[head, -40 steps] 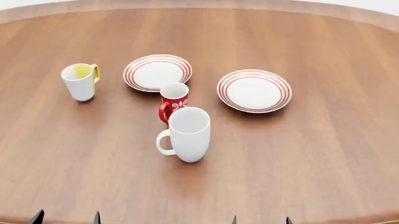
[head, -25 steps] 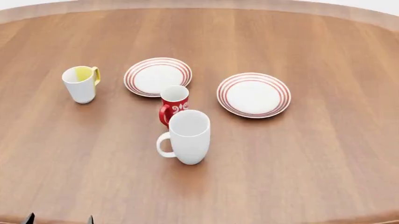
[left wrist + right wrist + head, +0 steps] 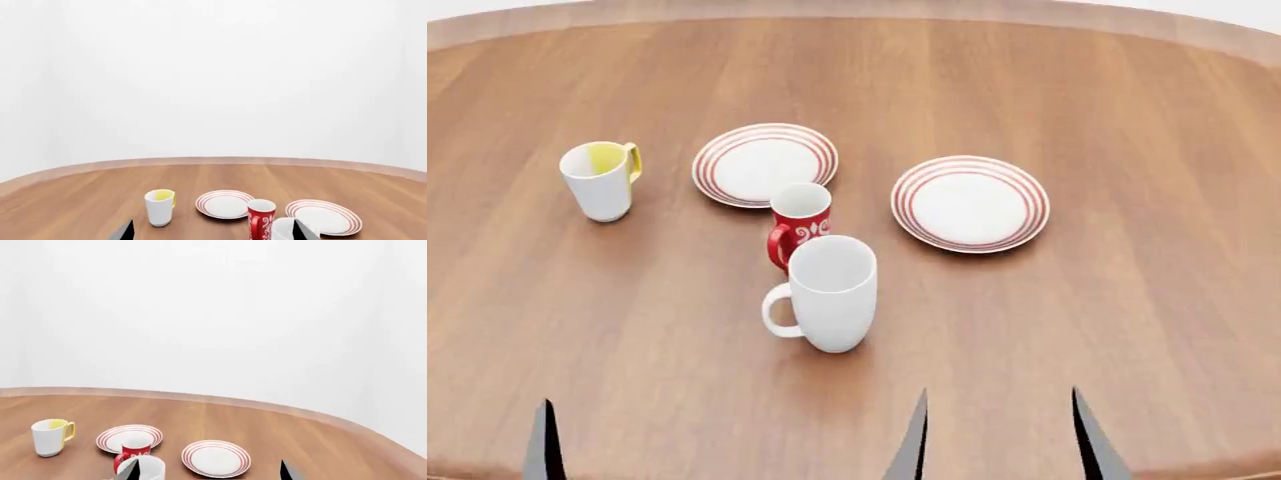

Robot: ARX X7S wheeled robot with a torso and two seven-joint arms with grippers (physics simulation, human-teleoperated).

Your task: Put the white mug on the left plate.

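Note:
The white mug stands upright on the table, handle to the left, just in front of a small red patterned mug. The left plate, white with red rings, lies behind the red mug with nothing on it. My right gripper is open near the front edge, to the right of and nearer than the white mug. Only one fingertip of my left gripper shows in the head view, at the front left. The left wrist view shows the left gripper open, with the white mug by one finger. The right wrist view shows the right gripper open.
A second identical plate lies at the right. A white mug with yellow inside and handle stands at the left. The round wooden table has its front edge at the bottom of the head view.
Both grippers' fingertips have risen further into the head view from its bottom edge, the right pair newly in sight. The mugs and plates have not moved.

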